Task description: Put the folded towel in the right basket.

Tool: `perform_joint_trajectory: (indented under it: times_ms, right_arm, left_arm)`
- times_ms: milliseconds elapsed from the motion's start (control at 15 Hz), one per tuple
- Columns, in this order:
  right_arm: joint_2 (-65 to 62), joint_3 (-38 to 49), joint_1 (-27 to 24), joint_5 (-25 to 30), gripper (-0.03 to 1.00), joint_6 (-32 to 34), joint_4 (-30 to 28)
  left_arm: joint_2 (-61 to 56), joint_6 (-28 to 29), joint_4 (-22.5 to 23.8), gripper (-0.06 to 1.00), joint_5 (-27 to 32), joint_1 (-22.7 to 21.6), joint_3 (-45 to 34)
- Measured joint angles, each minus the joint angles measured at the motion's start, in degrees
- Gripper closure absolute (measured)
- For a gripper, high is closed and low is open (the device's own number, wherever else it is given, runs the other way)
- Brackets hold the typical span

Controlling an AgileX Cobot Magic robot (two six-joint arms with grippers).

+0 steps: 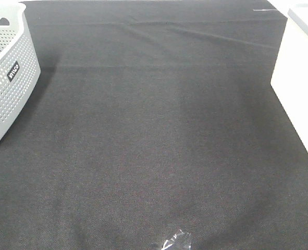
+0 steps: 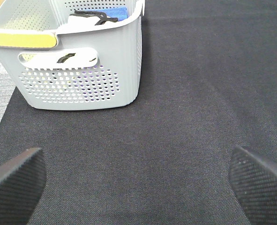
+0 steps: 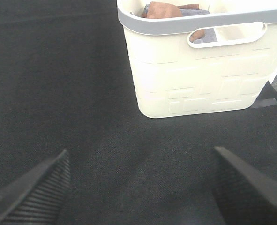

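Note:
The right basket (image 3: 199, 79) is cream with a grey rim; in the exterior high view it stands at the right edge (image 1: 299, 78). Inside it lie a folded orange-brown towel (image 3: 161, 9) and a grey cloth (image 3: 194, 13), seen over the rim and through the handle hole. My right gripper (image 3: 140, 183) is open and empty, low over the black cloth, short of the basket. My left gripper (image 2: 138, 183) is open and empty, facing the left basket. Neither gripper shows in the exterior high view.
A grey perforated basket (image 2: 82, 70) stands at the left (image 1: 8, 73), holding a blue item (image 2: 112, 13) and black items. A black cloth (image 1: 154, 130) covers the table. A small clear plastic scrap (image 1: 174, 242) lies near the front edge.

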State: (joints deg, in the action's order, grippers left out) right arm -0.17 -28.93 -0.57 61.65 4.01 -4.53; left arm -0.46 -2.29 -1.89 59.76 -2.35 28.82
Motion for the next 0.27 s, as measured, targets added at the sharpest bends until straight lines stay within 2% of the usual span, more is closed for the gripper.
perform_joint_trajectory:
  times_ms: [267]
  right_arm:
    - [0.0, 0.0, 0.0, 0.0, 0.18, 0.0, 0.0]
  left_arm:
    - [0.0, 0.0, 0.0, -0.05, 0.0, 0.0, 0.0]
